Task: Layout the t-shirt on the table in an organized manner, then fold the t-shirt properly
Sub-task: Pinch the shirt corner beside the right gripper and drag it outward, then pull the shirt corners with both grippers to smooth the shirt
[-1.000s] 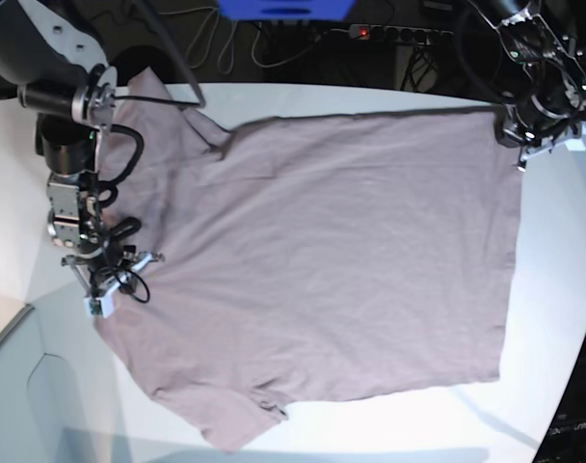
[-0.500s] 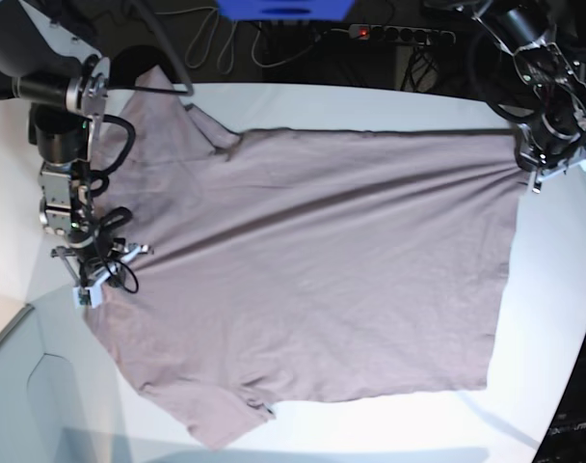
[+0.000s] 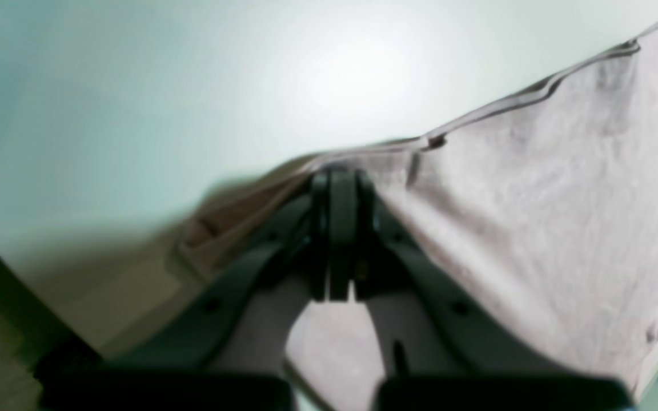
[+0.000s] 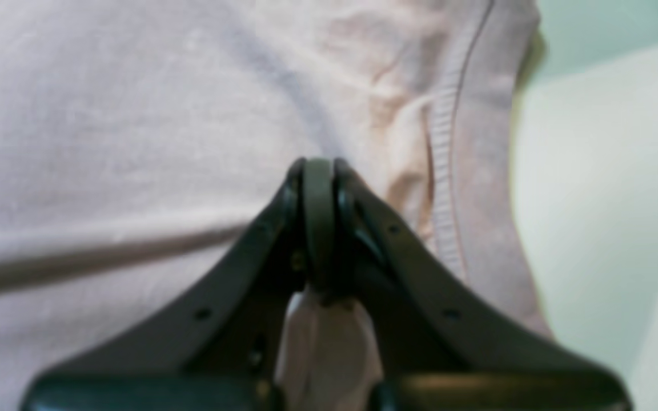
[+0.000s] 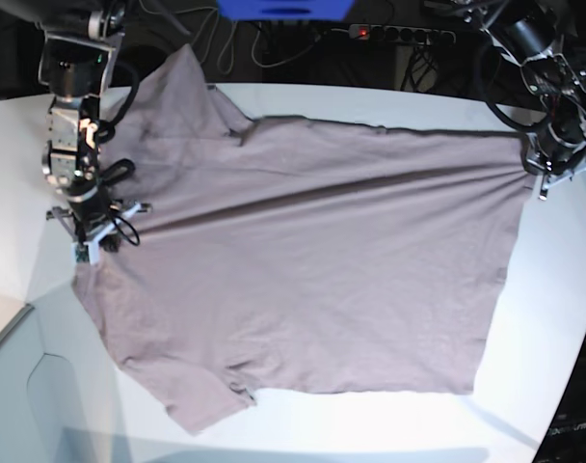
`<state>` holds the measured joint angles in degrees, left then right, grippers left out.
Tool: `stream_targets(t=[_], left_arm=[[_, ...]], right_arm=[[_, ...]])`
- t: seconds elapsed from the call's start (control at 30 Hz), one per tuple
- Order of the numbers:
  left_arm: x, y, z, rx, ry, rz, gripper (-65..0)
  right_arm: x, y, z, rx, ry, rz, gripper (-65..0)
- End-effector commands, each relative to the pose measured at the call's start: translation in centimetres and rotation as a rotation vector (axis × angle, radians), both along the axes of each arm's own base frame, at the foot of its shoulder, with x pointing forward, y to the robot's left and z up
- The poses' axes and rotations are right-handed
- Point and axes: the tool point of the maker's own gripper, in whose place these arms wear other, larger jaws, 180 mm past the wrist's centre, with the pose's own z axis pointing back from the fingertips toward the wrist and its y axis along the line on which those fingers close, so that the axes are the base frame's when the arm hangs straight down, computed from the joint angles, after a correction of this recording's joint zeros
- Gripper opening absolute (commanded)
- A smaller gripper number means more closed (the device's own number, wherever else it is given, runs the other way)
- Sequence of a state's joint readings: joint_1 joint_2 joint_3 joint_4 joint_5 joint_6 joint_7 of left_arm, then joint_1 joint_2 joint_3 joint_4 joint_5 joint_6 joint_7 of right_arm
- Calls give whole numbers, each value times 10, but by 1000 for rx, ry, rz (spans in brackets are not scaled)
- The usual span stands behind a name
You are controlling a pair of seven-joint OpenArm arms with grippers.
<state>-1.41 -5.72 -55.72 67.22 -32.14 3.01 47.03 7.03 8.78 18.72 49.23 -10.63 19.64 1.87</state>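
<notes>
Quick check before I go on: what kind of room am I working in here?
Probably a robotics lab or test bench: a bare white table carrying only the t-shirt, with a power strip and loose cables behind it in the base view.

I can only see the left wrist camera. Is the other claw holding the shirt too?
Observer: Yes. The right gripper is shut on the t-shirt, right beside the ribbed collar.
Operator: Where's my claw on the shirt?
Observer: The left gripper pinches a hem corner; in the base view that is the shirt's far right end.
Operator: Is the shirt flat?
Observer: Mostly. It lies spread on the table, with long creases running between the two grips.
</notes>
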Motion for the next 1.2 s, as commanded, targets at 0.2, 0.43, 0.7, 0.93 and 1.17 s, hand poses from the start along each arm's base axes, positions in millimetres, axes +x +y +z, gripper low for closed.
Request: stream_targets(t=[0.2, 0.43, 0.7, 0.93, 1.17], left_arm=[[-2, 0, 3, 8, -1, 5, -650], [14, -13, 37, 17, -64, -50, -650], [11, -41, 67, 21, -104, -109, -650], [-15, -30, 109, 107, -160, -158, -650], [-29, -3, 103, 112, -118, -169, -566]], right_arm=[[-17, -18, 9, -40, -3, -59, -650], [8, -16, 35, -54, -90, -47, -650], [27, -11, 35, -29, -94, -47, -650], [13, -15, 101, -145, -229, -31, -650], [-49, 22, 120, -175, -120, 68, -650]])
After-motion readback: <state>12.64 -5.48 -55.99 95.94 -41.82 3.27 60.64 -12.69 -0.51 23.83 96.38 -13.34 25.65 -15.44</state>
